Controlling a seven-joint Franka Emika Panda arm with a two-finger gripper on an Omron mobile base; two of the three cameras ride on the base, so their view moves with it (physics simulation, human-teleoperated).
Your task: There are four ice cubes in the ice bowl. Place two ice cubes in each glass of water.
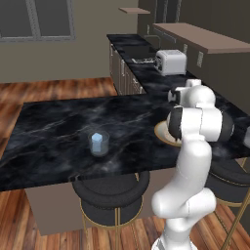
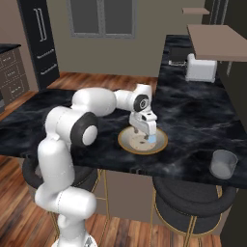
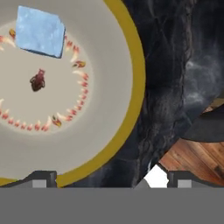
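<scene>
The ice bowl [image 2: 126, 143] with its golden-tan rim sits at the counter's near edge, partly behind my arm in the left base view [image 1: 160, 133]. My gripper [image 2: 144, 131] hovers just above it, open, with nothing between its fingers [image 3: 113, 179]. One pale-blue ice cube [image 3: 40, 31] lies on the bowl's patterned inside [image 3: 52, 131], off to one side of the fingers; it shows beside the hand too [image 2: 152, 139]. One glass of water [image 1: 98, 144] stands left on the counter with two pale-blue ice cubes [image 1: 97, 138] in it. The other glass [image 2: 223, 164] stands far right near the edge.
A boxy silver toaster [image 1: 171, 61] stands on the back counter [image 2: 201, 67]. Round dark bar stools [image 1: 110, 188] sit under the counter's near edge, one below the right glass [image 2: 193, 198]. The black marble counter [image 1: 58, 122] stretches wide to the left.
</scene>
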